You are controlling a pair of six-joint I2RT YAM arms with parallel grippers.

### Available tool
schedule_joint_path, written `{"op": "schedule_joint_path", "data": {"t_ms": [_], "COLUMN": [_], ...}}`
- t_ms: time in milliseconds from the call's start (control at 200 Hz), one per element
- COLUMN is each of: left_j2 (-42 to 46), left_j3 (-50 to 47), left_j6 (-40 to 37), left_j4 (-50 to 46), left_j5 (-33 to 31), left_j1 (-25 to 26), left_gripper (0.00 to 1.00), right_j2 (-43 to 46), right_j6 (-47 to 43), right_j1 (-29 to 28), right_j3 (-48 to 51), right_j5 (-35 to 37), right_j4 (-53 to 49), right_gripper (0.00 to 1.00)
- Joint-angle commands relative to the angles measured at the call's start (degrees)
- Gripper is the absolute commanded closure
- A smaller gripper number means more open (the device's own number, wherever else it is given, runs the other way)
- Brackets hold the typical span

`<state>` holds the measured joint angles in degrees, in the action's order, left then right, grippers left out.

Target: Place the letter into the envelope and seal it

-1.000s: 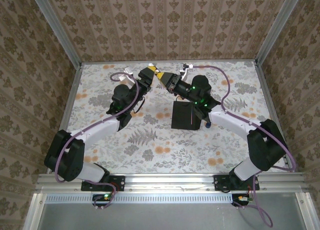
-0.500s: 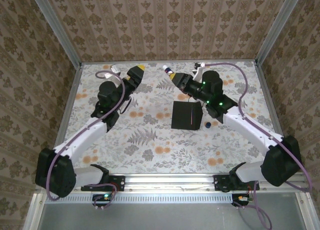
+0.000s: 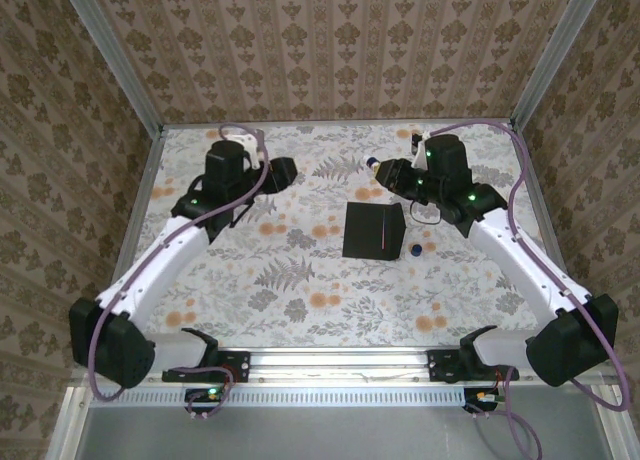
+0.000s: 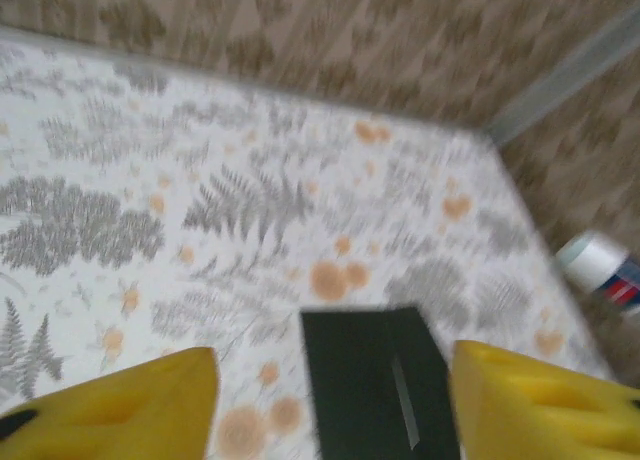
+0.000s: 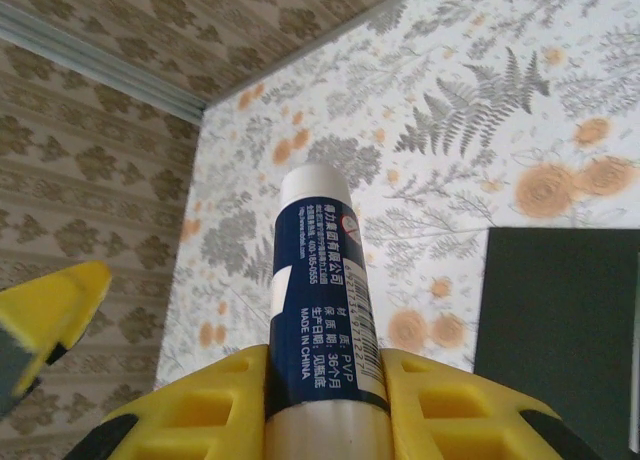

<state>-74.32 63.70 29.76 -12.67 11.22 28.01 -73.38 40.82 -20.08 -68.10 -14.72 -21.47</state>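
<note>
The two arms have just separated; one second ago their pincers met nose to nose at the far middle of the table [image 3: 300, 280], and now each one has drawn back to its own side. The left gripper [image 3: 284, 170] holds its yellow fingers apart with nothing between them; the right gripper [image 3: 388, 170] is clamped around the glue stick [image 5: 318, 280], which stands out from its jaws with the white end forward. The envelope [image 3: 372, 230] has not moved; it lies flat in the middle of the table, near the right gripper, and neither arm touches it. The letter I cannot see as a separate sheet; only a thin pale line shows on the black paper, so I suppose it is already inside, but I cannot tell for sure. A small blue thing [image 3: 415, 249], perhaps the cap, lies just beside the envelope. To my judgement the glue is now ready in one pincer; the sealing is the part that remains.
</note>
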Motion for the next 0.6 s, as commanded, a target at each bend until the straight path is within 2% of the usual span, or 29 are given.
{"op": "schedule_joint_path", "data": {"t_ms": [0, 115, 275, 595], "left_j2": [-4.86, -11.69, -20.91, -34.21], "left_j3": [3.90, 8.49, 12.82, 18.01], "left_j6": [-9.49, -14.43, -16.44, -15.08], "left_j4": [-7.03, -10.80, -11.21, -9.01], "left_j5": [3.99, 3.86, 3.37, 2.27], "left_j1": [2.47, 5.92, 9.62, 12.89], "left_gripper": [0.51, 0.68, 1.00, 1.00], "right_j2": [-1.25, -2.71, -4.61, -5.04], "right_j6": [-6.44, -8.20, -11.13, -12.78], "right_j1": [0.59, 1.06, 1.09, 1.47], "right_j3": [-3.22, -4.02, -4.52, -1.34], "right_j5": [1.18, 0.99, 2.02, 3.82], "right_j4": [-8.98, -13.35, -17.22, -17.98], "right_gripper": [0.76, 0.77, 0.78, 0.79]}}
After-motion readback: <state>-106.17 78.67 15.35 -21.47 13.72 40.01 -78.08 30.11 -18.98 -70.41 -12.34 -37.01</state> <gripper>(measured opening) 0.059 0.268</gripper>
